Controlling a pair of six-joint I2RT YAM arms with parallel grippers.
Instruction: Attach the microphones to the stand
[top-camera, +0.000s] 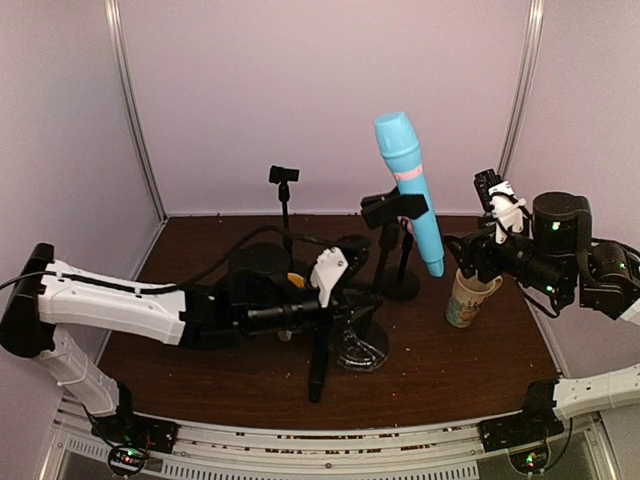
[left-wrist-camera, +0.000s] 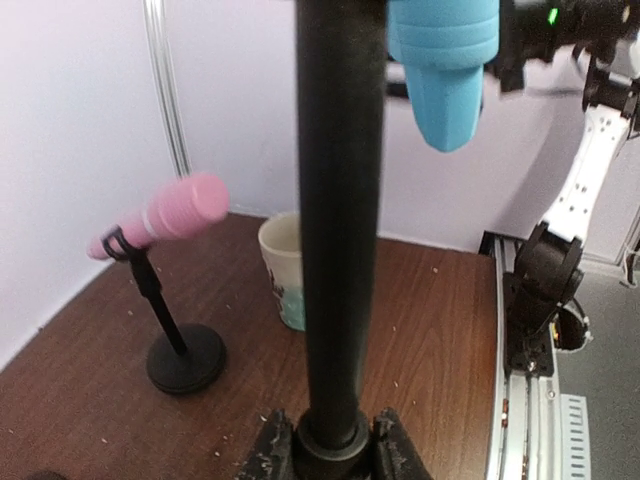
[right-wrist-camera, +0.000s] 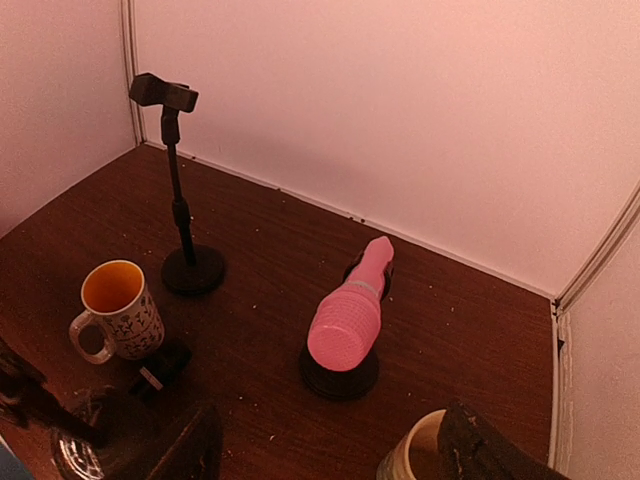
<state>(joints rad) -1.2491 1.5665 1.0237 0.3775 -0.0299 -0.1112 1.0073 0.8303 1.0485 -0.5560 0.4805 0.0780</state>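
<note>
Currently clamping the left gripper tight around a black shaft, likely steadying it; holding the right gripper spread wide above a cup, leaving the blue microphone and pink microphone clipped on stands.

tool clamps black rod | pink microphone on stand — left | cup behind

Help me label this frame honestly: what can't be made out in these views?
- Thick black cylinder in the left gripper: left wrist view, top edge cuts it off; microphone or stand pole, unclear.
- Light blue stick microphone: left wrist view, only its lower end shows below the top edge.
- Pink stick microphone: left wrist view, blurred; how it sits is unclear there.
</note>
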